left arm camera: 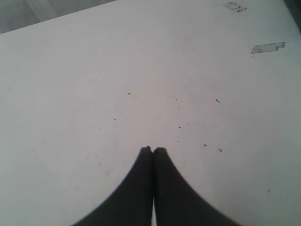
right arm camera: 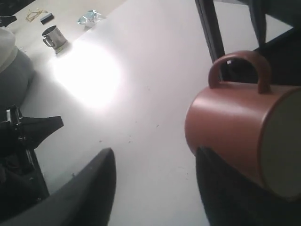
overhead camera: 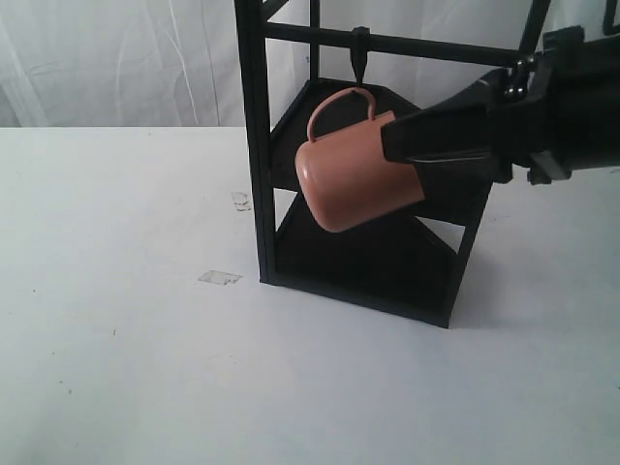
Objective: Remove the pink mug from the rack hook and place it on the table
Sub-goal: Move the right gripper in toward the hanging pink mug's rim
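The pink mug [overhead camera: 351, 179] hangs tilted under the rack hook [overhead camera: 360, 56], its loop handle up by the hook's tip and its base turned toward the rack's front post. The black rack [overhead camera: 254, 145] stands on the white table [overhead camera: 116, 349]. My right gripper [overhead camera: 392, 140] is open at the mug's mouth end. In the right wrist view the mug [right arm camera: 225, 122] lies over one finger, outside the empty gap of the gripper [right arm camera: 154, 150]; whether they touch I cannot tell. My left gripper [left arm camera: 153, 149] is shut and empty above bare table, out of the exterior view.
Two scraps of clear tape [overhead camera: 220, 277] [overhead camera: 240, 200] lie on the table left of the rack. A small metal cup [right arm camera: 54, 37] and bits of clutter sit far off. The rack's crossbar [overhead camera: 436, 46] runs just above my right arm. White curtain behind.
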Robot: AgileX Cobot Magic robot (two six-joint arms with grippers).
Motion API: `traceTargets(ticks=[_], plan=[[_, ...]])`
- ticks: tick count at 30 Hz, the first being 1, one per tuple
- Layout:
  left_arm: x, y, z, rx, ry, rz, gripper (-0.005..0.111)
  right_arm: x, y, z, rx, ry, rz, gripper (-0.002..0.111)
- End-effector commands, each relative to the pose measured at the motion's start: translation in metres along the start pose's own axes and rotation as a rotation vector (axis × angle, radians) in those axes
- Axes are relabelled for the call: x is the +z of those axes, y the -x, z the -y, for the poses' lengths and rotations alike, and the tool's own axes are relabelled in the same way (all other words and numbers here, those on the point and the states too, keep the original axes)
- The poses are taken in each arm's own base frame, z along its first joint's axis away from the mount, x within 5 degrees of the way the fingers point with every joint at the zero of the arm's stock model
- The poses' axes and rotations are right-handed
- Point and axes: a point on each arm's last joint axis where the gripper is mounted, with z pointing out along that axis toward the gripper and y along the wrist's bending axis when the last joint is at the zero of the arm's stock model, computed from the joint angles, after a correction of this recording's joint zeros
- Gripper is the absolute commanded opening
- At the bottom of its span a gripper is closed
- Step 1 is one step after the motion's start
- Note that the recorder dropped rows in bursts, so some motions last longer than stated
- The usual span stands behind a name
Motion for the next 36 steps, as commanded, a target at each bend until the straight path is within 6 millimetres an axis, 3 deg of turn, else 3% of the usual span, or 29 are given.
traceTargets(ticks=[1, 18, 36], plan=[[0.000, -0.001, 0.001, -0.006, -0.008, 0.003, 0.000, 0.009, -0.002, 0.012, -0.010, -0.019, -0.017, 0.057], [0.000, -0.001, 0.001, -0.006, -0.008, 0.003, 0.000, 0.027, -0.007, 0.041, 0.043, -0.085, -0.034, 0.057], [0.000, -0.001, 0.001, -0.006, -0.008, 0.003, 0.000, 0.033, -0.011, 0.040, -0.028, -0.007, -0.044, 0.057]])
